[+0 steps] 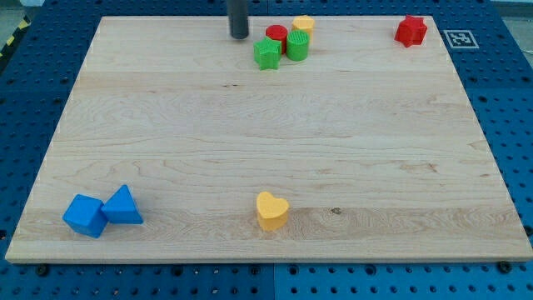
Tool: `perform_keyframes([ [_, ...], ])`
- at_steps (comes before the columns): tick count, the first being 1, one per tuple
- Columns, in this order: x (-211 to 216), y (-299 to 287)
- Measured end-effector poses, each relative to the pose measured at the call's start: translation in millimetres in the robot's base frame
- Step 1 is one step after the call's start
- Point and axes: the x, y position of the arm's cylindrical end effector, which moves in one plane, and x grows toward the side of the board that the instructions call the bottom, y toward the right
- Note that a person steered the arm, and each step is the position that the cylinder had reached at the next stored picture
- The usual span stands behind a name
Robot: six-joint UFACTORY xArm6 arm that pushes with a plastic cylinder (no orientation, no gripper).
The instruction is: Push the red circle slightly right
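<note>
One push is pending: my tip, a bare rod with no pincer to open or close, is hovering just left of the red circle; nothing looks shifted yet

rod is hanging straight down from the view's top edge, only its dark lower section showing; my tip is sitting at bench height near the top of the view, left of centre, upright, not tilting
</note>
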Motion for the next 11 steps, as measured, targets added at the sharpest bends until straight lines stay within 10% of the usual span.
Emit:
perform_keyframes([
  [11, 52, 178],
])
